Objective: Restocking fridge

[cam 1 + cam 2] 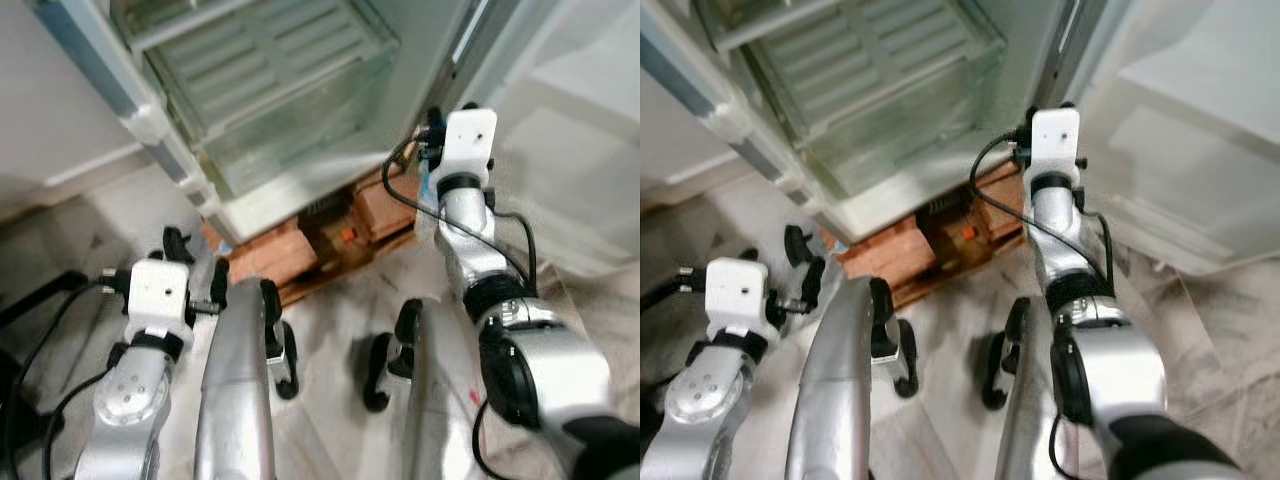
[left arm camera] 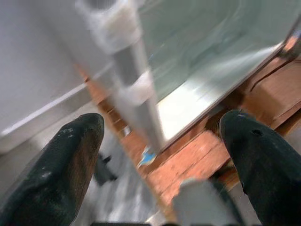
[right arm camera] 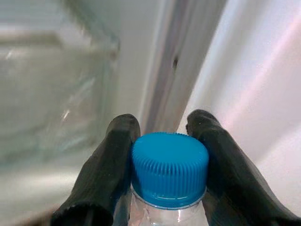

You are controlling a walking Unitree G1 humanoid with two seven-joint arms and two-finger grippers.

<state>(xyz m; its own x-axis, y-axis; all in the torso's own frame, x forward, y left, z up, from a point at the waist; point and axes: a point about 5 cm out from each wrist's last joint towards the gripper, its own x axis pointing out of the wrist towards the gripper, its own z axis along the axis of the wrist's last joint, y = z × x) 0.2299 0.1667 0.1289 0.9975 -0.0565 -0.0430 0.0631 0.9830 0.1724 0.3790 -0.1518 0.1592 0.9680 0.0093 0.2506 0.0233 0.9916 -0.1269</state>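
Observation:
My right gripper (image 3: 163,128) is shut on the neck of a clear bottle, just under its blue ribbed cap (image 3: 169,168). It is raised at the right edge of the open fridge (image 1: 270,100), by the gap between cabinet and door; the white wrist box (image 1: 468,140) hides most of the bottle from the eye views. The fridge's glass drawer (image 1: 870,90) and slatted shelf look bare. My left gripper (image 1: 198,258) hangs low at the fridge's lower left corner, open with nothing between its black fingers (image 2: 70,165).
The fridge stands on a reddish wooden pallet (image 1: 330,240). Its open door (image 1: 1200,130) reaches out on the right. Pale marble floor (image 1: 340,330) lies before it, with black cables (image 1: 40,300) at the left. Two silver limbs (image 1: 235,380) of my body rise in the foreground.

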